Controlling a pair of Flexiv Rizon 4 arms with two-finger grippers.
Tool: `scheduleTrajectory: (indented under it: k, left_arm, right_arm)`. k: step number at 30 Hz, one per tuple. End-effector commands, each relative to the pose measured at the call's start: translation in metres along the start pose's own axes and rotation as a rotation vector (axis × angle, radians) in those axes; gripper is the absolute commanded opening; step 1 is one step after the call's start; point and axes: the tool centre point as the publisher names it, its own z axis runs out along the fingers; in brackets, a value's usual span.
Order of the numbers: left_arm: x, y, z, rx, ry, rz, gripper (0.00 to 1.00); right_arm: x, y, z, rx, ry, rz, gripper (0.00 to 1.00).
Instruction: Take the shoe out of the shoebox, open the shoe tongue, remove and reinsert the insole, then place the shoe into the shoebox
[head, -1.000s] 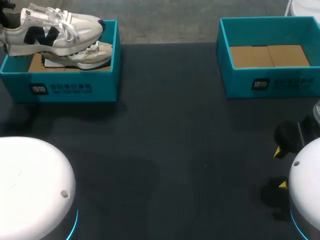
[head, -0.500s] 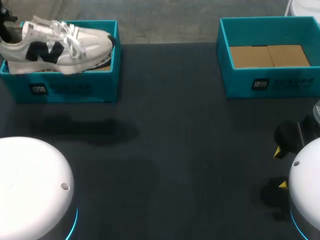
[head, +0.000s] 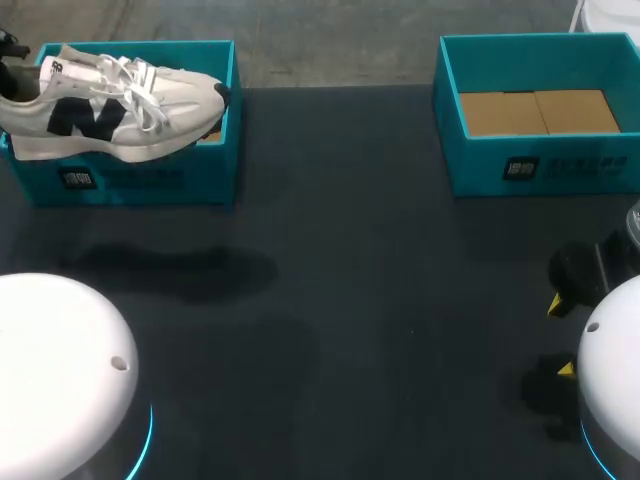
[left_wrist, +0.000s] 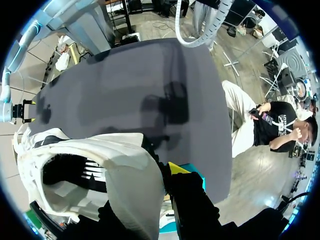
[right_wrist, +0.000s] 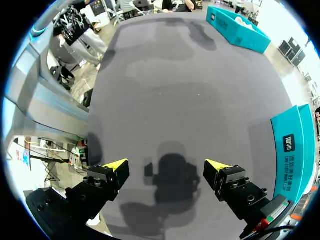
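Observation:
A white shoe (head: 110, 105) with a dark logo and white laces hangs in the air over the front wall of the left teal shoebox (head: 150, 175). My left gripper (head: 8, 55) is at its heel, at the view's left edge. In the left wrist view the left gripper (left_wrist: 147, 192) is shut on the heel collar of the shoe (left_wrist: 100, 165), one yellow fingertip (left_wrist: 175, 168) outside it. The shoe's opening and dark lining show. My right gripper (right_wrist: 166, 165) stands open, low over bare table at the front right (head: 560, 335).
A second teal shoebox (head: 540, 165) with a brown cardboard floor stands at the back right, well behind my right gripper (right_wrist: 295, 150). The shoe's shadow (head: 170, 270) lies on the dark table in front of the left box. White arm bases fill both front corners.
The left gripper has lifted the shoe out of the left box and brought it toward the front. It now hides the box's inside. The right arm has not moved.

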Motion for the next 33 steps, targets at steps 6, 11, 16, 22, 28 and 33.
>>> scheduleTrajectory:
  k: [6,11,16,22,28,33]
  left_arm:
    - [-0.030,-0.061,0.014,0.034,0.094,-0.020,0.00]
    - [-0.050,-0.095,0.028,0.023,0.094,-0.058,0.00]
    - [-0.069,-0.117,0.046,0.038,0.088,-0.057,0.00]
    - [-0.098,-0.134,0.072,0.047,0.109,-0.002,0.00]
    - [-0.129,-0.144,0.093,0.001,0.132,0.023,0.00]
    - [-0.150,-0.145,0.110,0.021,0.139,0.048,0.00]
  right_arm:
    - [0.002,0.000,0.001,0.001,-0.003,0.000,1.00]
    - [0.002,0.000,0.001,0.001,-0.003,0.000,1.00]
    - [0.002,0.000,0.001,0.001,-0.003,0.000,1.00]
    - [0.002,0.000,0.001,0.001,-0.003,0.000,1.00]
    - [0.002,0.000,0.001,0.001,-0.003,0.000,1.00]
    - [0.002,0.000,0.001,0.001,-0.003,0.000,1.00]
